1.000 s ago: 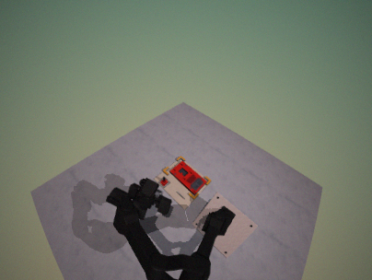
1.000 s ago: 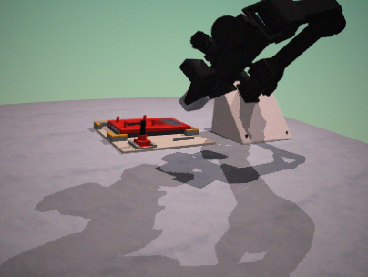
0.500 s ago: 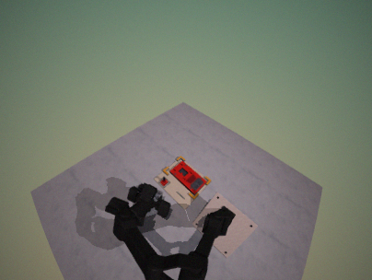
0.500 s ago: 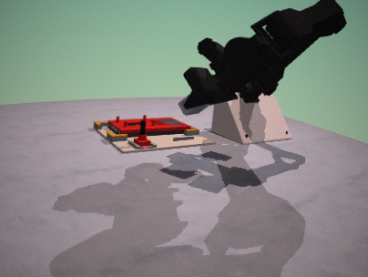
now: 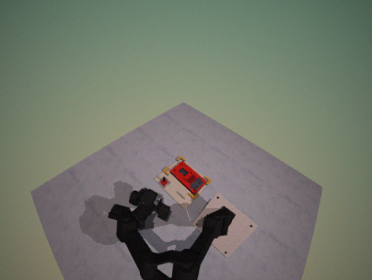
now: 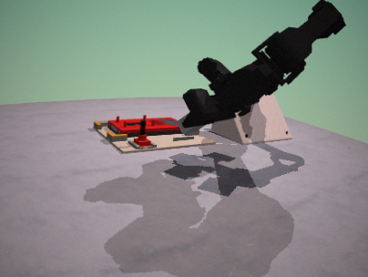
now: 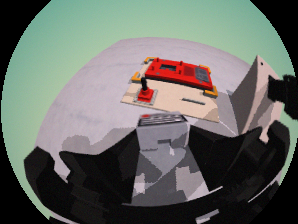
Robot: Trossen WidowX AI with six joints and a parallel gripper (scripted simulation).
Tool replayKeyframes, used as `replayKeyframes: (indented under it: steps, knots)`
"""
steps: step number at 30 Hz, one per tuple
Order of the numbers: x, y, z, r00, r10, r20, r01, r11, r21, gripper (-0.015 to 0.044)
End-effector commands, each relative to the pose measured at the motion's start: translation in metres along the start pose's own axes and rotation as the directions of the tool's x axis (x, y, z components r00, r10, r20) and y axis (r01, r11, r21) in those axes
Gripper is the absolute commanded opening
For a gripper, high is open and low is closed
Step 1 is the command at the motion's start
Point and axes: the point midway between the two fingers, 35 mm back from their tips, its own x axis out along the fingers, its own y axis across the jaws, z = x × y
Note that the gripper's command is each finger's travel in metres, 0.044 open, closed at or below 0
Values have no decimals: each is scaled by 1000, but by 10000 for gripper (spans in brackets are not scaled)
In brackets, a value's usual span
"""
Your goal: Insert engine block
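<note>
Nearest in my wrist view, the black parallel-jaw gripper (image 5: 151, 204) (image 6: 191, 114) (image 7: 161, 128) stands part open, its fingers closed on opposite sides of the grey boxy engine block (image 6: 181, 126) (image 7: 162, 134). That side grip leaves the ribbed, dark-slotted end of the block exposed, which I judge useful for lowering it into a recess. The block is outside the car body; from overhead I cannot make it out. The gripper leans strongly in the exterior view, so I would square it up before any insertion. I cannot tell whether the slot side matches the rib.

Beyond it lies a flat beige board (image 5: 173, 189) (image 6: 164, 145) (image 7: 165, 99), with a red-based, black-topped lever (image 5: 164, 181) (image 6: 142, 140) (image 7: 145, 93) upright at the left. To the right is the pale wedge-shaped mount (image 5: 230, 246) (image 6: 279, 125) (image 7: 251, 97); a low swing might catch either.

Farther still, the red rectangular car body (image 5: 190, 179) (image 6: 155, 128) (image 7: 180, 77) sits among yellow corner brackets (image 5: 192, 195) (image 6: 117, 136) (image 7: 210, 93), which presumably locate it. Its small raised pegs (image 6: 145, 117) (image 7: 180, 63) call for clearance around the dark opening (image 5: 183, 171) (image 7: 168, 67).
</note>
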Motion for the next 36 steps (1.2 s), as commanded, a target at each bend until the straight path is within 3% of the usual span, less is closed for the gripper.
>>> replayKeyframes:
  steps: [1, 27, 36]
  knots:
    - [8, -2, -5, 1000, -6, 9, 5, 1000, 3, 0]
    - [41, -2, -44, 1000, -6, 7, 6, 1000, 3, 0]
    - [40, -2, -43, 1000, -4, 16, 4, 1000, 4, 236]
